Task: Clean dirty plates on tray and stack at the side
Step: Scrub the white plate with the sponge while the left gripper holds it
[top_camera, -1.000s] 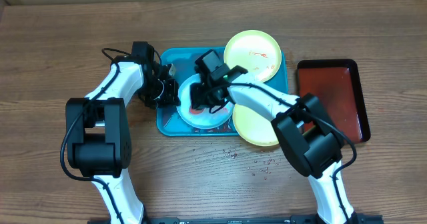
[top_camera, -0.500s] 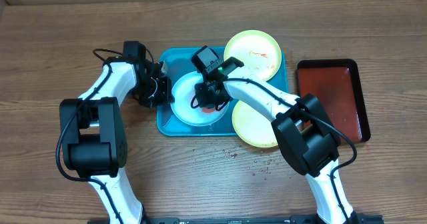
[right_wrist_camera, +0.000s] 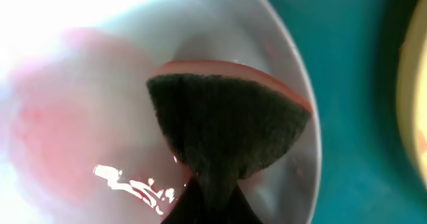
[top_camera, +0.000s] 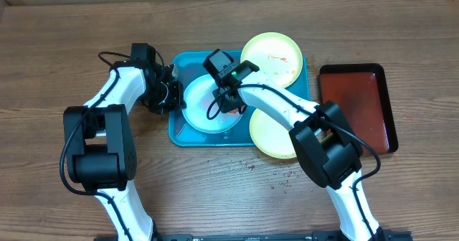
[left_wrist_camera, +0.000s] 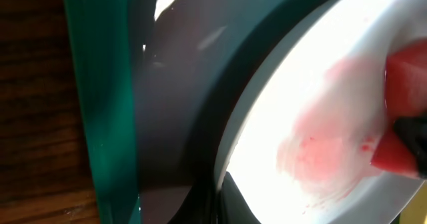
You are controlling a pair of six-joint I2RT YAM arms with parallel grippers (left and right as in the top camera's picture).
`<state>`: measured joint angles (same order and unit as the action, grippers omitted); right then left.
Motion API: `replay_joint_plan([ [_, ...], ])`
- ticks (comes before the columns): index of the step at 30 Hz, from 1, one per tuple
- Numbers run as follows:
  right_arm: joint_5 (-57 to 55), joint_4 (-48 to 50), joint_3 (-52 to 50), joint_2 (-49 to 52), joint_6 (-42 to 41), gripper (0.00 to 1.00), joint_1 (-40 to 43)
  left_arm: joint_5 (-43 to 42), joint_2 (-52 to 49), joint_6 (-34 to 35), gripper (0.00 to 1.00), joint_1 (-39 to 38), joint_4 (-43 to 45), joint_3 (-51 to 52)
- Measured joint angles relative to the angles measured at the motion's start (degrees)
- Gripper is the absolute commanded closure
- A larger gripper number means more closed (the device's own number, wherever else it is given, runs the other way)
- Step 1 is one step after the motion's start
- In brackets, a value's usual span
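1. While looking down from overhead, find the blue-white plate (top_camera: 195, 113) lying in the left half of the teal tray (top_camera: 179, 135). Find also the far yellow-green plate (top_camera: 271, 58) and the near yellow-green plate (top_camera: 276, 135), both overlapping the tray's right side. Note the right end effector (top_camera: 226, 106) clamped on a red sponge (top_camera: 229, 111) pressed to the blue-white plate, and the left end effector (top_camera: 171, 96) at that plate's left edge. Leave the dark red tray (top_camera: 356, 105) on the bench (top_camera: 64, 40) alone.
2. Through the left wrist camera, pick out the teal tray's rim (left_wrist_camera: 100, 84), the blue-white plate (left_wrist_camera: 287, 84) and a pink smear (left_wrist_camera: 320, 151) beside the red sponge (left_wrist_camera: 403, 104). Cannot tell, here or from above, whether the left end effector pinches the plate or only rests beside it. Brace the plate from this side before pressing hard.
3. Through the right wrist camera, see the sponge (right_wrist_camera: 227, 124), dark scouring face toward the lens, pinched at its lower end by the right end effector (right_wrist_camera: 207, 207). Judge the step as scrubbing the first plate, with nothing stacked at the side yet. Sweep leftward over the pink smear (right_wrist_camera: 53, 151) in overlapping strokes under even pressure, well inside the rim, without shoving the plate toward its yellow-green neighbours.
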<state>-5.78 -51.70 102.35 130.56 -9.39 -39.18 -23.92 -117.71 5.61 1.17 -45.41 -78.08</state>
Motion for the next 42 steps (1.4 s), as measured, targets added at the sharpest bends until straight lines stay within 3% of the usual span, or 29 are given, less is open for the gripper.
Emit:
replay_joint_plan([
  [8, 16.44, -2.21, 0.2, 0.13, 0.17, 0.96, -1.9, -0.09, 0.0, 0.87, 0.96, 0.13, -0.46, 0.0],
  [13, 21.27, 2.1, 0.2, 0.87, -0.74, 0.96, -5.92, -0.94, 0.0, 1.77, 0.96, 0.28, -0.68, 0.0],
  [22, 14.19, 9.53, 0.17, 1.22, -3.87, 0.96, -5.16, -1.75, 0.0, 2.21, 0.96, 1.18, -0.83, 0.04],
  [27, 3.45, 12.04, 0.17, 1.22, -3.82, 0.96, -2.56, -1.38, 0.0, 2.84, 0.96, 1.18, -0.55, 0.04],
  [34, -9.88, 7.39, 0.17, 1.22, -1.38, 0.96, -0.52, -0.92, 0.0, 3.76, 0.96, 1.18, -0.22, 0.04],
  [42, -9.01, 0.81, 0.66, 1.18, -1.07, 0.96, -1.31, 0.07, 0.0, 5.09, 0.96, 1.03, 0.22, 0.04],
])
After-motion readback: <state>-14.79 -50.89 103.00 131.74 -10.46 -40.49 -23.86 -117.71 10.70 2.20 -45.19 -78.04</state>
